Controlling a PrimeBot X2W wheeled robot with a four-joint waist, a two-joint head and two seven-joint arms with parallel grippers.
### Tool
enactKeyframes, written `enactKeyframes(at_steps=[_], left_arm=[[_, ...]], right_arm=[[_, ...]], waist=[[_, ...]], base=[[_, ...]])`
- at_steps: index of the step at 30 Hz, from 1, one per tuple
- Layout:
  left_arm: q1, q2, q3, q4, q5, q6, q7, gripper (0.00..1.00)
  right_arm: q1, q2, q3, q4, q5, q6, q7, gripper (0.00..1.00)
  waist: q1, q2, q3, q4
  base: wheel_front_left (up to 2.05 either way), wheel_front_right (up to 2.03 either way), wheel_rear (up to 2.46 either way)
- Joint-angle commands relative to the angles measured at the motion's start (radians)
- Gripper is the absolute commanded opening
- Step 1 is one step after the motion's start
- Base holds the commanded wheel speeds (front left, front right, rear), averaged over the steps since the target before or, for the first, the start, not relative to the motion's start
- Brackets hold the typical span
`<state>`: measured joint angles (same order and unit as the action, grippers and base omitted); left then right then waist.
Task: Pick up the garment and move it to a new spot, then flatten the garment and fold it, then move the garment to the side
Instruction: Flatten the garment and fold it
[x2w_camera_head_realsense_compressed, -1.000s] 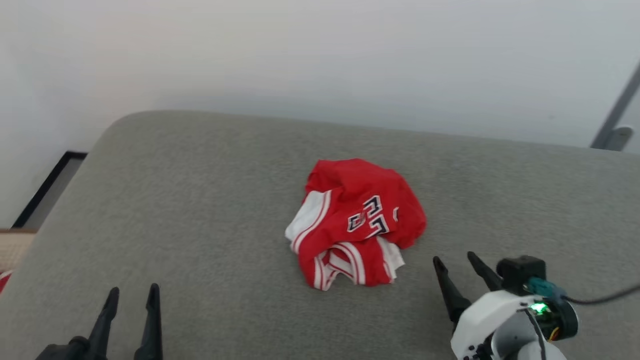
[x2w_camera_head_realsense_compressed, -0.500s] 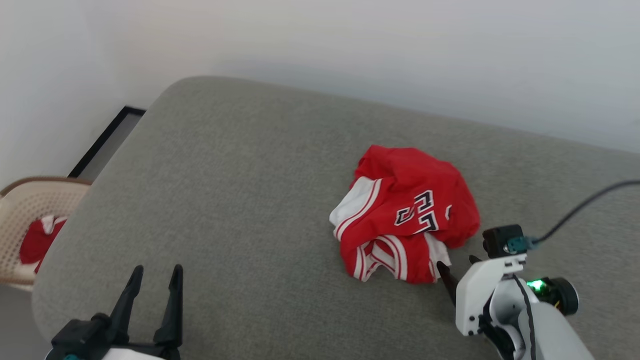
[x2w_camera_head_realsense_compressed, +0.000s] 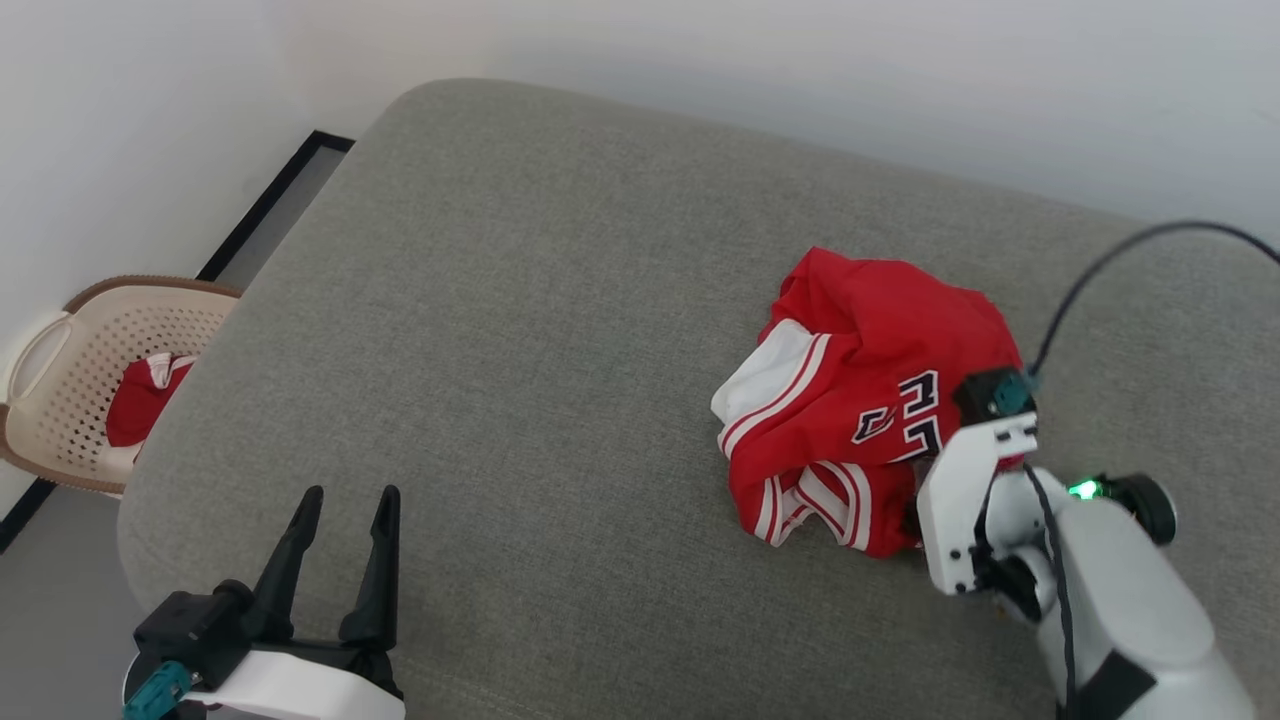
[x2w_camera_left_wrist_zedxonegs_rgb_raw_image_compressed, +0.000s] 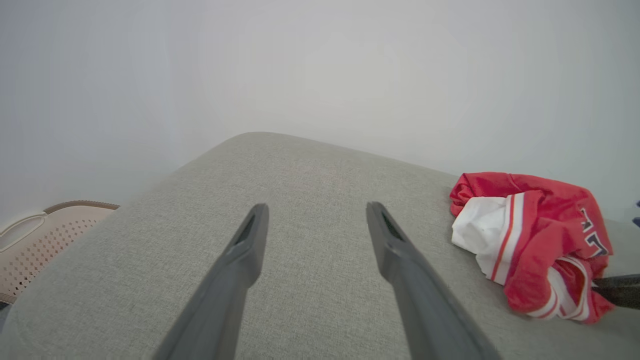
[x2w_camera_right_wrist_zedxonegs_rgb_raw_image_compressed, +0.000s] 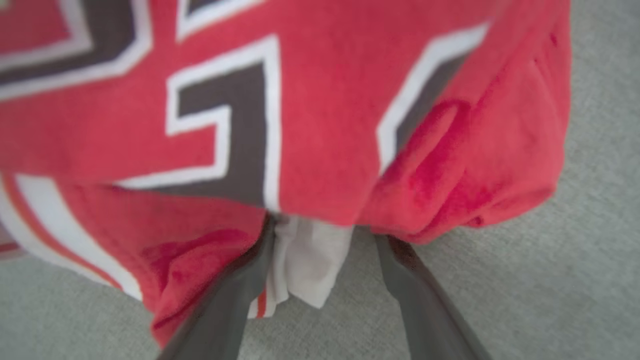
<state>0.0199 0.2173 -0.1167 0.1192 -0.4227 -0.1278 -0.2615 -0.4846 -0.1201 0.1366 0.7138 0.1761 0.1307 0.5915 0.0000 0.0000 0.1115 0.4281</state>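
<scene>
Straddles the white lower edge of the crumpled garment (x2w_camera_head_realsense_compressed: 860, 400), right of frame centre, with right gripper (x2w_camera_right_wrist_zedxonegs_rgb_raw_image_compressed: 325, 235) parted, not yet clamped, evidently for lifting; parks left gripper (x2w_camera_head_realsense_compressed: 350, 492) spread, empty, lower left.

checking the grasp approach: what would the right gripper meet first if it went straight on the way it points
The garment. The right gripper is open with its tips at the crumpled heap's edge, a white fold between them, so it would likely press into the red cloth almost at once.
</scene>
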Motion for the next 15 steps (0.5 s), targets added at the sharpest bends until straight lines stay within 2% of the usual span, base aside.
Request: enactKeyframes(at_steps=[1, 2, 9, 15], left_arm=[[-0.016, -0.004, 0.001, 0.002, -0.008, -0.003, -0.005, 1.00], [-0.019, -0.004, 0.002, 0.004, -0.008, -0.003, -0.005, 1.00], [-0.016, -0.006, 0.019, 0.009, -0.011, -0.003, -0.005, 1.00], [0.008, -0.003, 0.051, -0.005, -0.006, -0.003, -0.005, 1.00]], right_arm=[[0.023, 0.002, 0.019, 0.051, -0.003, 0.000, 0.047, 0.07], [0.011, 0.001, 0.024, 0.057, -0.002, 0.000, 0.063, 0.00], [-0.063, -0.001, 0.027, 0.021, 0.040, 0.000, 0.093, 0.00], [-0.043, -0.042, 0.042, -0.112, 0.114, 0.000, 0.141, 0.00]], waist=[[0.0000, 0.0000, 0.006, 0.003], [0.0000, 0.0000, 0.007, 0.003], [0.0000, 0.0000, 0.007, -0.020], [0.0000, 0.0000, -0.010, -0.066]], base=[[0.00, 0.00, 0.00], [0.00, 0.00, 0.00], [0.00, 0.00, 0.00], [0.00, 0.00, 0.00]])
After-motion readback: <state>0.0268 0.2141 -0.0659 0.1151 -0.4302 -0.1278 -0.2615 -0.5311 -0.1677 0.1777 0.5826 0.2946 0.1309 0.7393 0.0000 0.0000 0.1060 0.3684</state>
